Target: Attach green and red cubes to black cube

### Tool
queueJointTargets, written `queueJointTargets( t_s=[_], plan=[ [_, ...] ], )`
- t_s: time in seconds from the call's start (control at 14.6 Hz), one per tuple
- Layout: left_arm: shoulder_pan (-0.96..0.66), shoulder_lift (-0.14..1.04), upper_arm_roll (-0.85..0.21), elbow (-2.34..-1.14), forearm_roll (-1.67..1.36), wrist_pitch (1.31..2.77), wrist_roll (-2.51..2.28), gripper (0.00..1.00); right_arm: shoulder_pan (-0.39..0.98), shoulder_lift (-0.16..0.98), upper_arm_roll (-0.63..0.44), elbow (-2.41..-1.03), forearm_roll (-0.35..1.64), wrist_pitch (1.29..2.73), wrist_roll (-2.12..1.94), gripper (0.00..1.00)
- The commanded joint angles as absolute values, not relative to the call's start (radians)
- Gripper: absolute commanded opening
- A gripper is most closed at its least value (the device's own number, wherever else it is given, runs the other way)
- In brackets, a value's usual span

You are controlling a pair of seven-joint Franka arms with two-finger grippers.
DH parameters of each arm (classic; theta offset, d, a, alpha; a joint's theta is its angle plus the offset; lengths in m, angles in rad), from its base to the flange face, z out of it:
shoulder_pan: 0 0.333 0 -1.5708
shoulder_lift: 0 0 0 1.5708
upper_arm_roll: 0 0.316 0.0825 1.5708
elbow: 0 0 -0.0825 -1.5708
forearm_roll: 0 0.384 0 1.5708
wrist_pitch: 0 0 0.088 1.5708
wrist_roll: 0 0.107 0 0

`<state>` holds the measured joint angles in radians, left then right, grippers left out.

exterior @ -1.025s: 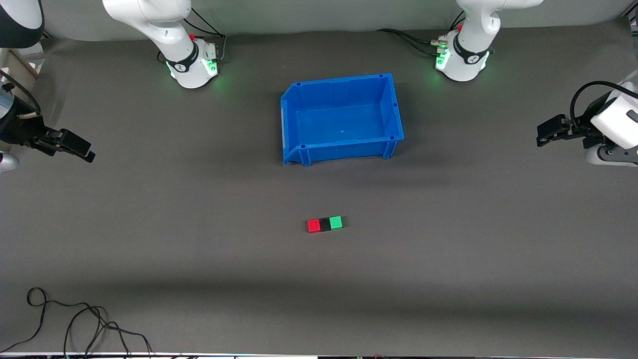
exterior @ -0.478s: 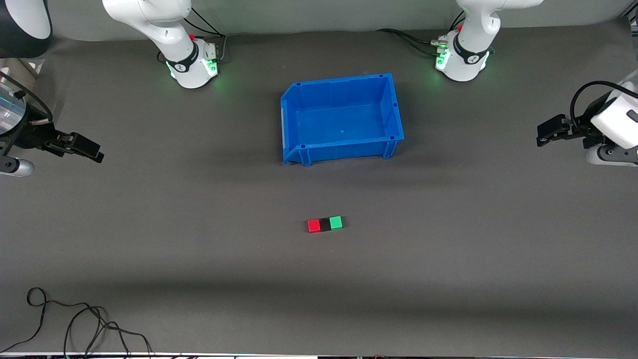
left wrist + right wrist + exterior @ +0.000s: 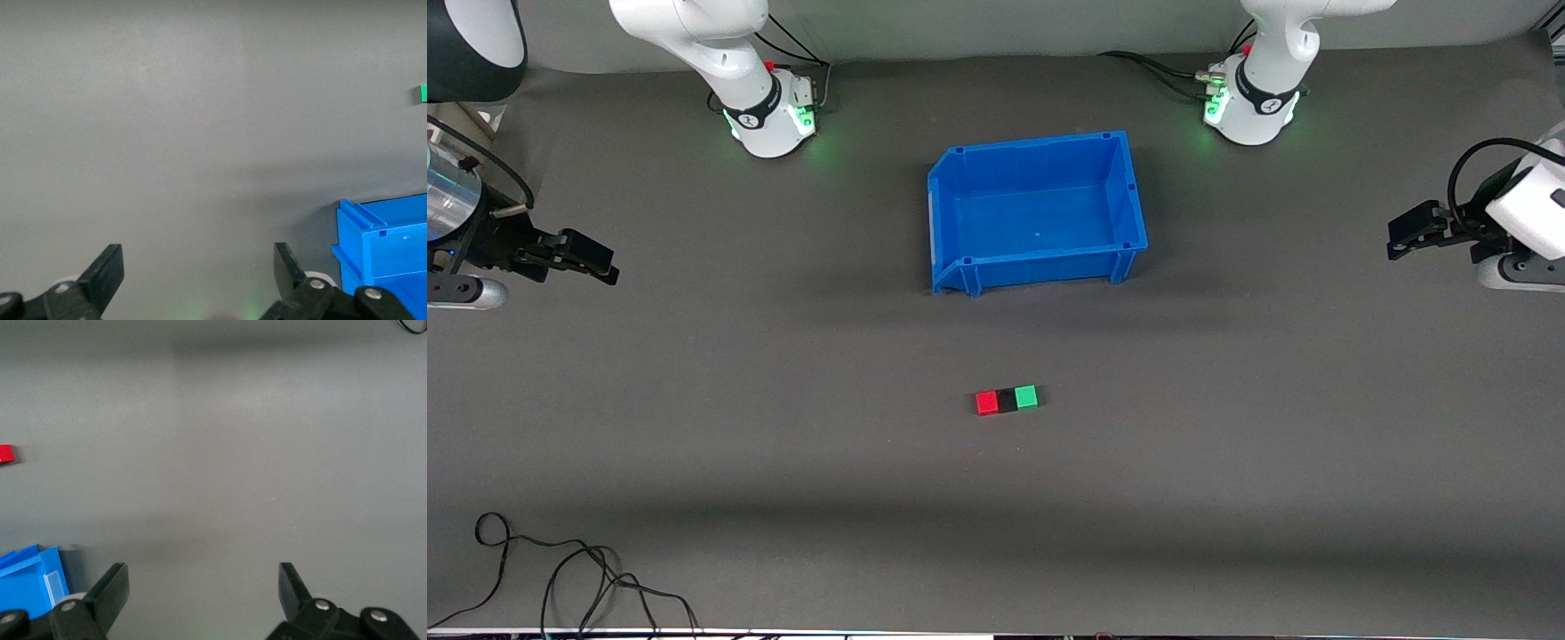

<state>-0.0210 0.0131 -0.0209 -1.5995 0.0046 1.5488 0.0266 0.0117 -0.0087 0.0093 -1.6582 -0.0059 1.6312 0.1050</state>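
**A:** What is on the table, reading across the front view from the right arm's end to the left arm's end?

**B:** First the right gripper (image 3: 591, 264), fingers spread and holding nothing, over bare table at the right arm's end. In the middle sits an empty blue bin (image 3: 1040, 268). Nearer the front camera than the bin lies a row of three small cubes, all touching: the red cube (image 3: 986, 403), the black cube (image 3: 1007, 400) between, then the green cube (image 3: 1026, 396). Last, the left gripper (image 3: 1407, 236), also spread and empty, over the table at the left arm's end.

**A:** So the joining looks done?

**B:** It appears so; both coloured cubes sit flush against the black one.

**A:** What could still go wrong?

**B:** Judging by this layout, little. If either arm swept low through the middle, a finger could knock the row apart. I cannot tell how firmly the cubes hold together.
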Motion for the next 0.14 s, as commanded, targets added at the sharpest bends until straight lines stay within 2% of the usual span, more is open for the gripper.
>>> queueJointTargets(
  t_s=[0.0, 0.07],
  plan=[
    [-0.025, -0.005, -0.018, -1.605, 0.017, 1.563, 0.041, 1.00, 0.023, 0.008, 0.003, -1.626, -0.028, 1.615, 0.092, 1.00],
    [-0.025, -0.005, -0.018, -1.605, 0.017, 1.562, 0.041, 1.00, 0.025, 0.008, 0.003, -1.628, -0.028, 1.614, 0.092, 1.00]
  ],
)
